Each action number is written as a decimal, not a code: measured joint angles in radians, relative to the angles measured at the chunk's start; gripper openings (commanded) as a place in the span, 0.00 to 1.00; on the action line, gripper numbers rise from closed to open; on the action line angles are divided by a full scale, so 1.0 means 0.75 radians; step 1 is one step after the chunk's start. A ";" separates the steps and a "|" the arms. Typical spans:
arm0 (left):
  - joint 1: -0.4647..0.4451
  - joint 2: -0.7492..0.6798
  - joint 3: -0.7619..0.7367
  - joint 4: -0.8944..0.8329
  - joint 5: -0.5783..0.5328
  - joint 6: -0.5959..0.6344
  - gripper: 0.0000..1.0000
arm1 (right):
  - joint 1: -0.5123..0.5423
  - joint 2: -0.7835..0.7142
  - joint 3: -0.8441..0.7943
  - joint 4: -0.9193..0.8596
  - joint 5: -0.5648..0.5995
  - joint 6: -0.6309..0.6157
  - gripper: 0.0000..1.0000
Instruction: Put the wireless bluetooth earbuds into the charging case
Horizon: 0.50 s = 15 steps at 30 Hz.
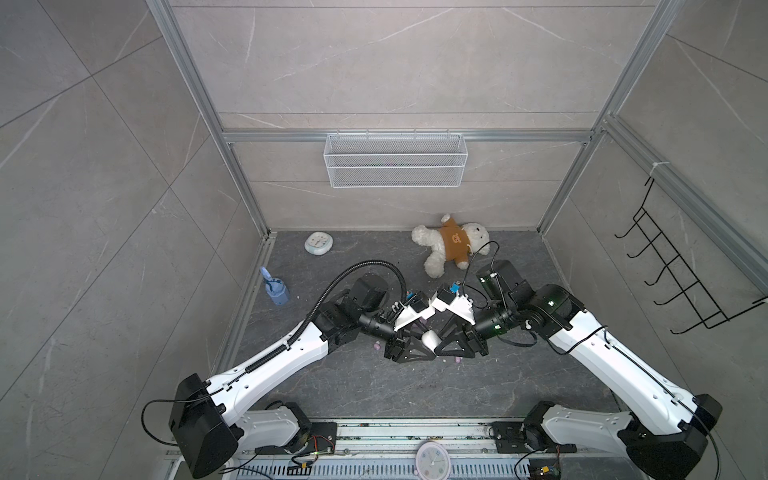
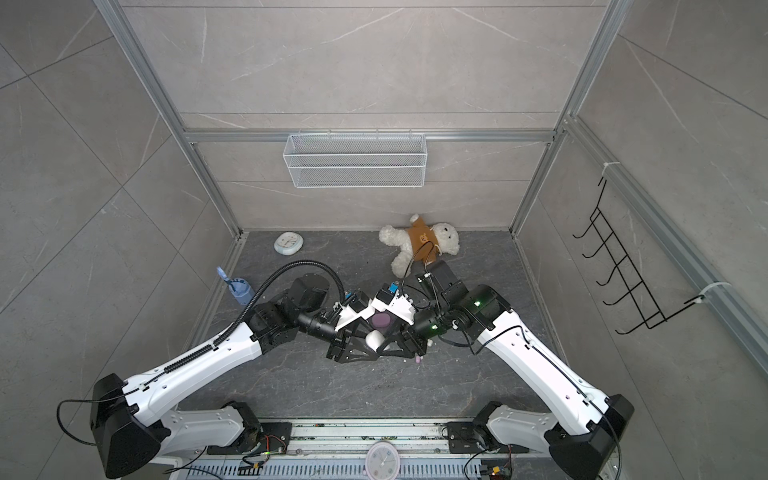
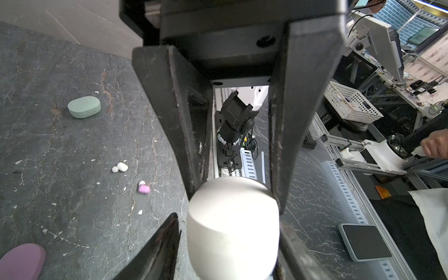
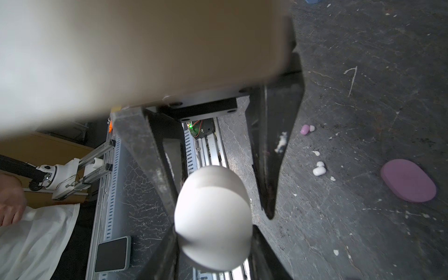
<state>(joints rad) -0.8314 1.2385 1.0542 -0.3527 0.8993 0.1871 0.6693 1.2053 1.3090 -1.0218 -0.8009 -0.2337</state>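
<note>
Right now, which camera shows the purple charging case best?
The right wrist view: the whole purple charging case lies closed and unobstructed. The left wrist view cuts it off at the frame edge; in a top view only a partly hidden patch shows.

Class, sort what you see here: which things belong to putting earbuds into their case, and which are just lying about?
Belong: white charging case, pink earbud, white earbud, mint case, purple case.
Lying about: teddy bear, round clock, blue bottle, wire basket, hook rack.
</note>
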 measured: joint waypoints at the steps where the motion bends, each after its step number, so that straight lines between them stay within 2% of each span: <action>1: 0.001 0.000 0.000 0.000 -0.002 0.003 0.77 | 0.000 0.000 0.000 -0.001 -0.001 -0.001 0.42; 15: -0.007 -0.035 -0.037 0.032 -0.022 0.046 0.81 | 0.011 -0.001 -0.001 -0.019 -0.062 -0.009 0.43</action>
<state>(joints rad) -0.8364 1.2125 1.0267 -0.3286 0.8825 0.2218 0.6777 1.2049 1.3087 -1.0363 -0.8471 -0.2401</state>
